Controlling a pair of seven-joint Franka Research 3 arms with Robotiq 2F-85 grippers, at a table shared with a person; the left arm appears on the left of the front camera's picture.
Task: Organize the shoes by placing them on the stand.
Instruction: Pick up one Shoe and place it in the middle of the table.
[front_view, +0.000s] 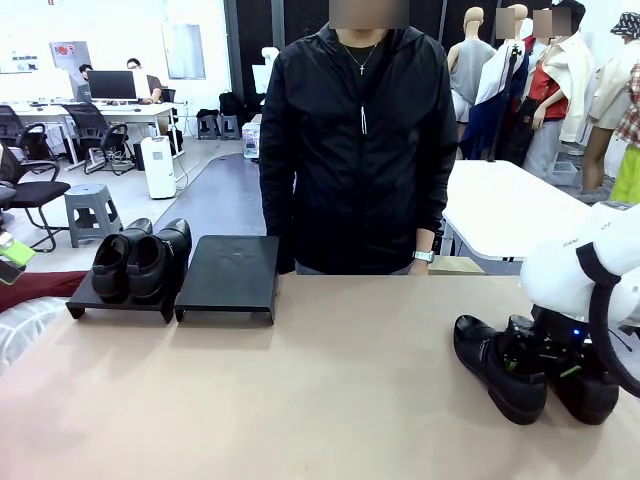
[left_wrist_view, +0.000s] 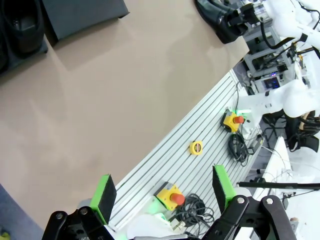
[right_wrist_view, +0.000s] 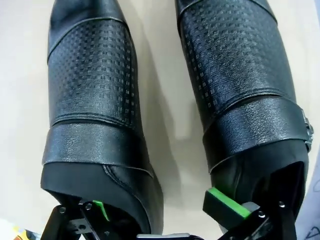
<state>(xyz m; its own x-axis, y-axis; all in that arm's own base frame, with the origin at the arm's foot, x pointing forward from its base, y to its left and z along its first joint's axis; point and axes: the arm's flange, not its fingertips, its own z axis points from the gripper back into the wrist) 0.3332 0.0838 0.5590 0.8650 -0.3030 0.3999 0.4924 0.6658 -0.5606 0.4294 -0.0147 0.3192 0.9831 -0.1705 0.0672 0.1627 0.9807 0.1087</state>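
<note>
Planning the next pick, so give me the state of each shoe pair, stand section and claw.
Pair on stand, seated side by side on the left stand section.
Right stand section, no shoes on it.
Pair on table, upright side by side, off the stand.
Left claw, open, holding nothing.
Right claw, open, a finger at each table shoe's opening.

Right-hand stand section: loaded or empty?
Empty. The right section has a bare top; two shoes sit on the left section.

Two shoes (front_view: 145, 265) on stand (front_view: 228, 268), other shoes (front_view: 495, 365) apart
</note>
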